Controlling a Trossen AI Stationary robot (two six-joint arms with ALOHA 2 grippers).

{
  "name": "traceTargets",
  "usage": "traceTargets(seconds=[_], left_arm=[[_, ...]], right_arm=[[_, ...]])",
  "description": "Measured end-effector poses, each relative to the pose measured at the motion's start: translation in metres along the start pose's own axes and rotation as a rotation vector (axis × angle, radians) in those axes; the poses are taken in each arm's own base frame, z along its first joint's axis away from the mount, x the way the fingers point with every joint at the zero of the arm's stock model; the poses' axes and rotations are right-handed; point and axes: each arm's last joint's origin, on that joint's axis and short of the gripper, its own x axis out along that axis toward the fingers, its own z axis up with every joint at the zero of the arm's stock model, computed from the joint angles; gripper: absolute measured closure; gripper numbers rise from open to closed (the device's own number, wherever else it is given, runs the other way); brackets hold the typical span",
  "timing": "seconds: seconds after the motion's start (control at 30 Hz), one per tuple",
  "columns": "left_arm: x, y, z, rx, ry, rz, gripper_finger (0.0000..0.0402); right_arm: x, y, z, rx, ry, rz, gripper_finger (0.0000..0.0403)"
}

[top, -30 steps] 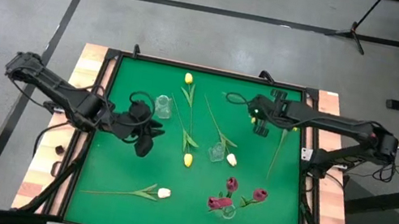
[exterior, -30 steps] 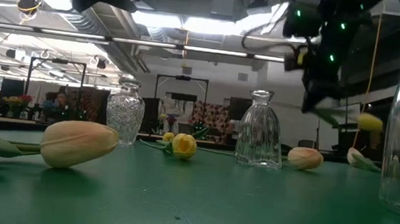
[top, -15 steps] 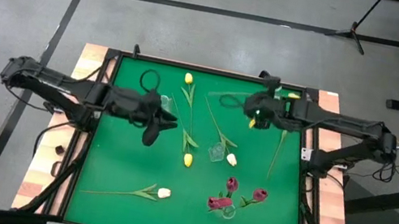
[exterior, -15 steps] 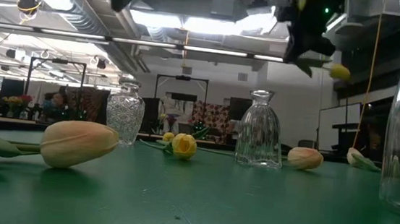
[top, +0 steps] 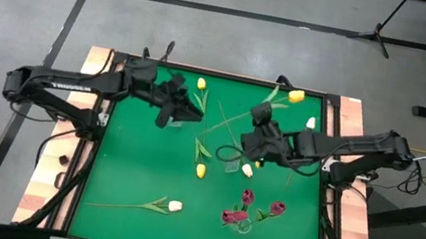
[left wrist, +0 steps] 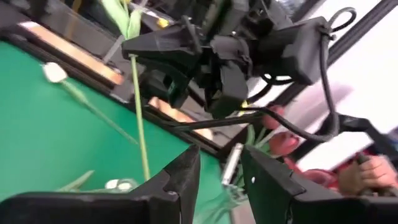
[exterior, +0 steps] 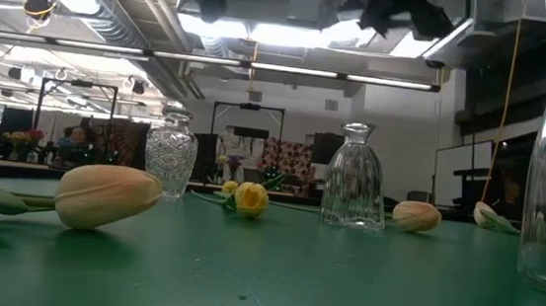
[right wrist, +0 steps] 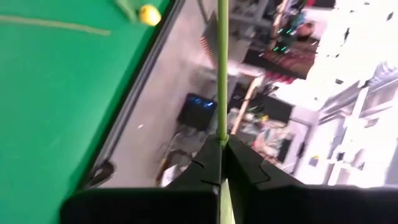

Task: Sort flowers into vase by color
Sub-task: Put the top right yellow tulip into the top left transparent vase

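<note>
My right gripper (top: 252,135) hangs high over the middle of the green table, shut on the stem of a yellow tulip whose head (top: 296,96) points toward the far right. My left gripper (top: 184,111) is open and empty above the far-left glass vase (exterior: 170,154); its wrist view looks across at the right gripper and the held stem (left wrist: 138,112). A second clear vase (top: 232,162) stands mid-table. A third vase (top: 243,224) near the front has dark red tulips (top: 247,196) in it. Other yellow (top: 200,170) and cream (top: 175,206) tulips lie flat on the table. My right gripper pinches the yellow tulip's thin green stem (right wrist: 222,127) between its two shut fingertips, about midway along the stem. The stem sticks out past the fingers on both sides. The tulip is lifted clear of the table, with its head (top: 296,96) over the far edge.
More tulips lie on the table: a yellow one (top: 201,83) at the far side, cream ones (top: 247,170) by the middle vase and at the right (top: 311,122). A raised wooden frame (top: 96,73) edges the table. Both arms are high above the vases in the low view.
My right gripper has risen and gone from the far right toward the table's middle, carrying the yellow tulip, which has swung so its head points to the far edge. My left gripper has gone up and toward the far edge, over the far-left vase.
</note>
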Motion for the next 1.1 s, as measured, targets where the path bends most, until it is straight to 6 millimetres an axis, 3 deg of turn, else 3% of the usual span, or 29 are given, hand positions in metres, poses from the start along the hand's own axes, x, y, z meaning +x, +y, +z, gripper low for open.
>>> traceTargets(seconds=[0.33, 0.8, 1.1], left_arm=[[0.006, 0.021, 0.016, -0.099, 0.011, -0.179, 0.0286], [0.000, 0.031, 0.024, -0.178, 0.028, -0.218, 0.0286], [0.011, 0.044, 0.016, -0.228, 0.123, -0.250, 0.0286]], right_arm=[[-0.019, -0.021, 0.032, -0.098, -0.085, -0.085, 0.0396], [-0.001, -0.015, 0.073, -0.242, -0.120, -0.154, 0.0392], [0.000, -0.017, 0.076, -0.244, -0.142, -0.164, 0.0390]])
